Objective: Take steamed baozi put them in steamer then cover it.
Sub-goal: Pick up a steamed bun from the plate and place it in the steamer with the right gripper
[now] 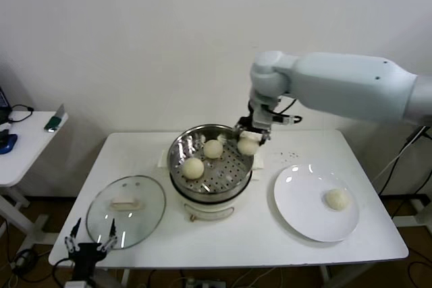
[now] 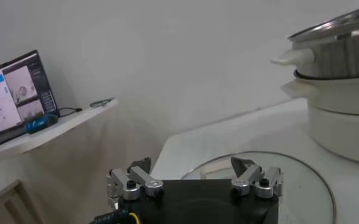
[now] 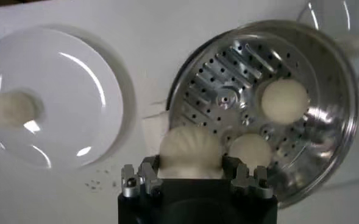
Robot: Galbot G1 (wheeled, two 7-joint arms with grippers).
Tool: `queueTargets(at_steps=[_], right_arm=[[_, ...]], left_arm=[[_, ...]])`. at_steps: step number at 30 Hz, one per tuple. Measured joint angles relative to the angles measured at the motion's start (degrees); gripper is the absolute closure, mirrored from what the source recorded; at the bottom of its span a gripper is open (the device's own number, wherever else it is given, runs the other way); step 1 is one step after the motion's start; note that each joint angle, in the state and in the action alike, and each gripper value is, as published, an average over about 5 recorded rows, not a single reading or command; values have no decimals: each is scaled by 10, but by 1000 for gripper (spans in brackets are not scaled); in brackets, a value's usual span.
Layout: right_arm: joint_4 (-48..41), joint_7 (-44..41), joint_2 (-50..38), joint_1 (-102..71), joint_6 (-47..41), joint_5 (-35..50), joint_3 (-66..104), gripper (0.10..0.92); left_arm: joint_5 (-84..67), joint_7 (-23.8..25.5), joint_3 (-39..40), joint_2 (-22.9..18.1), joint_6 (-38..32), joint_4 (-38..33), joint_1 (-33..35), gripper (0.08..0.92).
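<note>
Lower left, the left gripper (image 1: 91,243) idles spread beside the cover (image 1: 126,210). One baozi (image 1: 337,198) waits on the plate (image 1: 297,217). Two sit in the steamer (image 1: 209,163); the right gripper (image 1: 248,138) pinches a third at its far rim.

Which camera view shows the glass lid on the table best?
The head view: there the whole cover lies flat on the table, left of the steamer, handle up. The left wrist view shows only part of it behind the open left gripper. The right wrist view catches just one edge.
</note>
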Motion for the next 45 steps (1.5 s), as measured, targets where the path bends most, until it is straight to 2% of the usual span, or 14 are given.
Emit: queueTargets(at_steps=[10,23,26,32,45], right_arm=[[-5,7,76,-57,23,-44,13,338],[-8,14,101,-102,26,-57,7,335],[-8,17,105,-107,26,-58,6,311],[-9,19,106,-111,25,-60,7,210],[-9,10,79,-86,32,-55,23,203]], left_arm=[[-6,0,-8,5,-4,3,11,177],[-7,0,-8,3,-4,9,5,177],[-6,0,-7,1,-3,10,4,177],[-4,0,-6,-3,-3,11,3,177],[-2,0,-3,-2,-3,10,5,177]])
